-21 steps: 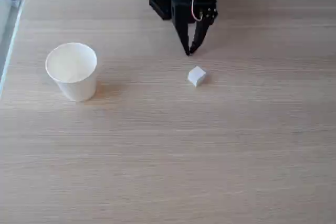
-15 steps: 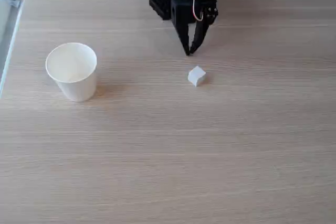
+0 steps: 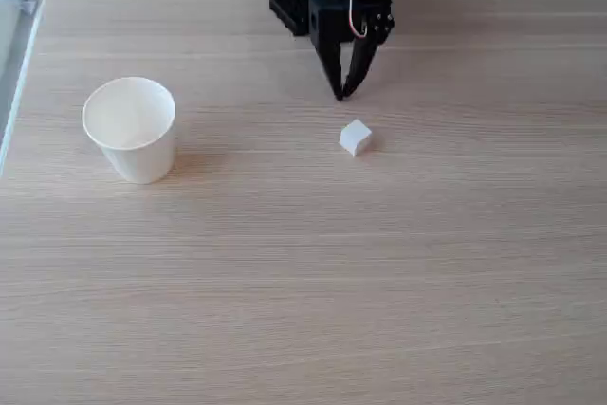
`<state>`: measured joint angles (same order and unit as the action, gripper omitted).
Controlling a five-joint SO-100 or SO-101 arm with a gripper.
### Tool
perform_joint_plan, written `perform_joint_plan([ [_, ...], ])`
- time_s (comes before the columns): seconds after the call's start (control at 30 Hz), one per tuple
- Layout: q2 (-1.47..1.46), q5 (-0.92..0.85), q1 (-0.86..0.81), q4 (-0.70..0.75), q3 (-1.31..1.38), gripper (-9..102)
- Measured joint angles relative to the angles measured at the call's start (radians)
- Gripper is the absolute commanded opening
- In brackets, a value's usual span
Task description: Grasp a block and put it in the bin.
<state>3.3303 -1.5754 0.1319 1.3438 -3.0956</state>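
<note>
Little has changed over the last instants: gripper (image 3: 341, 94) hovers with fingers nearly closed, holding nothing, just behind the block (image 3: 355, 137), which sits untouched on table (image 3: 379, 282), well right of bin (image 3: 130, 128); grasp not begun.

No readable text, labels or numbers anywhere.
</note>
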Motion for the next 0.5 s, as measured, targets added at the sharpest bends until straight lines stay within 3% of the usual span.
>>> perform_joint_plan([
  [0.5,-0.061,-0.035,-0.008,-0.035,0.009,1],
])
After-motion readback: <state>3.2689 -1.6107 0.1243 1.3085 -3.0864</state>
